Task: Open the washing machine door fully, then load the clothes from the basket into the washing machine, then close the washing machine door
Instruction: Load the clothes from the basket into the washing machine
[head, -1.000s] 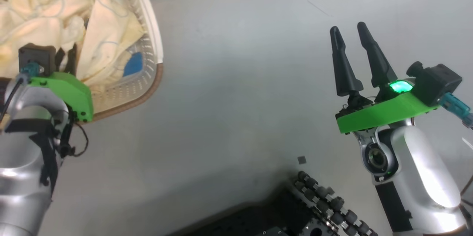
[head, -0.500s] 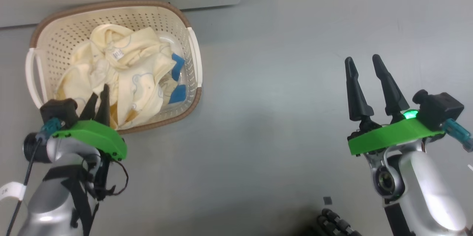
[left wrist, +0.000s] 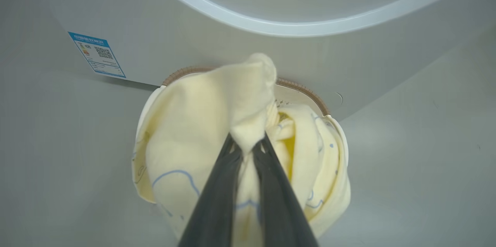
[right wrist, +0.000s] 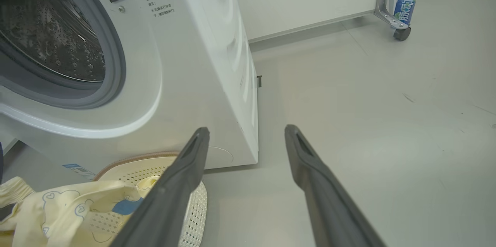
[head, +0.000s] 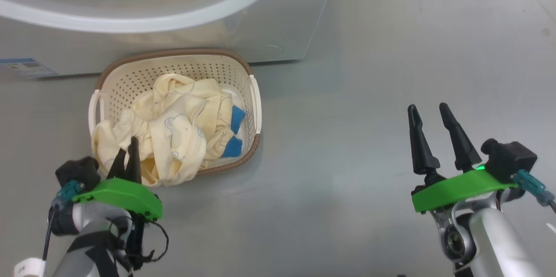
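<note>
Fingers [left wrist: 217, 196] of the left gripper [left wrist: 246, 144] are pressed together on a fold of the clothes [left wrist: 201, 123], and the pale-yellow cloth bunches up above the tips. In the head view this gripper [head: 128, 149] sits at the basket's six o'clock edge, with the clothes [head: 173, 138] spilling over the near rim toward it. A second ago the same fingers were sunk among the heap inside the basket. Now they hold a pinch of it raised, so the grasp looks made and the lift begun. Much of the wider shift in the head view is the camera tipping up, not the things moving.

Around the cloth, the basket [head: 173, 56] stands on the floor [head: 347, 159], still holding most of the heap. At its twelve o'clock, just beside it, is the washing machine [head: 282, 29], with a blue label sticker [left wrist: 97, 54] toward ten o'clock.

At three o'clock, well apart, the right gripper [head: 428, 107] hangs over bare floor with its fingers spread and nothing between them. Its wrist view shows the steel drum [right wrist: 46, 38] uncovered inside the grey seal [right wrist: 114, 72], so the mouth appears ready to take the load. Next, probably, comes carrying the cloth up to twelve o'clock; trailing fabric could snag the basket rim.
</note>
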